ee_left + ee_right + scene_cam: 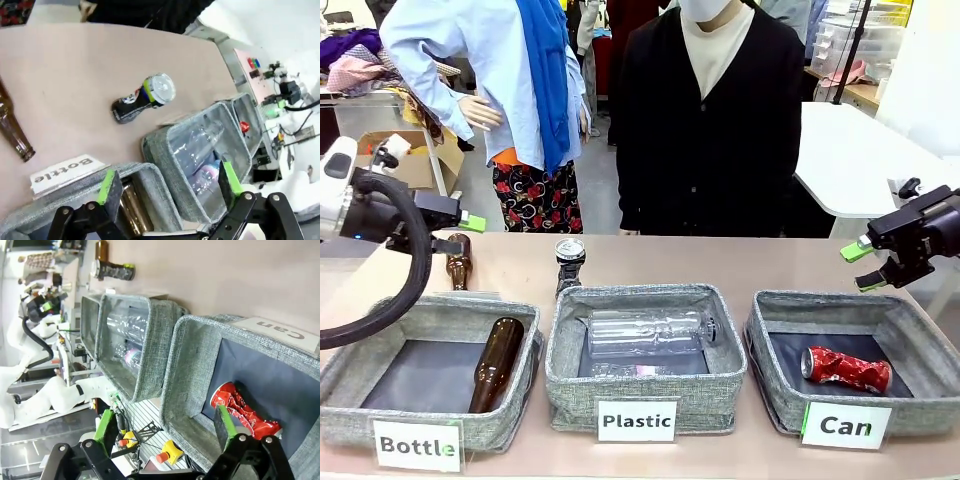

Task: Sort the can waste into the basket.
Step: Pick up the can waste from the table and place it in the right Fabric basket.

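A crushed red can (845,368) lies inside the grey basket labelled "Can" (930,412) at the right. A black and silver can (569,262) stands on the table behind the middle basket. My left gripper (460,233) hovers open above the table's left side, well left of the black can (142,97). My right gripper (862,268) hangs open above the far right edge of the Can basket (185,370). The right wrist view shows the red can (245,410) on the dark lining just beyond its fingers. Both grippers hold nothing.
A "Bottle" basket (490,425) at the left holds a brown bottle (498,362). The "Plastic" basket (710,400) in the middle holds a clear bottle (645,332). Another brown bottle (458,262) rests on the table behind. A person (710,120) stands at the far side.
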`<state>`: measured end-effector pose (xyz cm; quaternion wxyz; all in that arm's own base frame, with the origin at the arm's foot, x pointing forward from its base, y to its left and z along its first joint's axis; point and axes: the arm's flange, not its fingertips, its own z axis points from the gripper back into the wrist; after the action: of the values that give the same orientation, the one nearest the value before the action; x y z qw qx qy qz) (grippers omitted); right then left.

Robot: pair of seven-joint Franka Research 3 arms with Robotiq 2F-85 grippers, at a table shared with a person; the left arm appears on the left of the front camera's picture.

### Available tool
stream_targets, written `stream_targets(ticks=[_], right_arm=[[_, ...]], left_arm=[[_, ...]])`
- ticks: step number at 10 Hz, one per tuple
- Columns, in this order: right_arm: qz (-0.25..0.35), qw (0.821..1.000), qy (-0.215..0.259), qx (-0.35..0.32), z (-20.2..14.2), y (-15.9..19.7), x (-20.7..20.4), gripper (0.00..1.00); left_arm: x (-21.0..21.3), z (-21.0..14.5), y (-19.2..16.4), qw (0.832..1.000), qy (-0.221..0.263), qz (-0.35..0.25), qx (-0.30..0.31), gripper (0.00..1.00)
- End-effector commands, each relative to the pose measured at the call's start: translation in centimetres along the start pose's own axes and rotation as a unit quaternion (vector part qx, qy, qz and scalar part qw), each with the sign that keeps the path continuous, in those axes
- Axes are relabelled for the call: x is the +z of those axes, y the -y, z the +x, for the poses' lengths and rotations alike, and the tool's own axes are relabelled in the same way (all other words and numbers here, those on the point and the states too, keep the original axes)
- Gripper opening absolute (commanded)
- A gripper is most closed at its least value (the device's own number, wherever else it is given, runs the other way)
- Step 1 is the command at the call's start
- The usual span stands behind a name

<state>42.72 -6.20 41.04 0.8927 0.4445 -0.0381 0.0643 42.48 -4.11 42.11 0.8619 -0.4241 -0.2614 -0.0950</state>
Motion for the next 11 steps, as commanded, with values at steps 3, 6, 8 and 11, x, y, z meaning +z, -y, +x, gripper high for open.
stream_targets(ticks=[3, 6, 8, 11], right_arm=[[-0.008, 1.000, 0.001, -0.006, -0.3, -0.3, 0.0, 1.00], [-0.008, 1.000, 0.001, -0.006, -0.3, -0.3, 0.0, 1.00], [-0.008, 1.000, 0.001, -0.006, -0.3, -0.3, 0.0, 1.00], [-0.008, 1.000, 0.001, -0.006, -0.3, -0.3, 0.0, 1.00]], left_arm=[[-4.0, 3.1, -1.7, 0.902, -0.066, -0.069, -0.422, 1.00], [-5.2, 2.2, -3.1, 0.803, -0.004, -0.069, -0.592, 1.00], [-6.2, 1.5, -2.9, 0.755, 0.013, -0.003, -0.655, 1.00], [-5.2, 3.4, -2.5, 0.818, -0.066, -0.011, -0.571, 1.00]])
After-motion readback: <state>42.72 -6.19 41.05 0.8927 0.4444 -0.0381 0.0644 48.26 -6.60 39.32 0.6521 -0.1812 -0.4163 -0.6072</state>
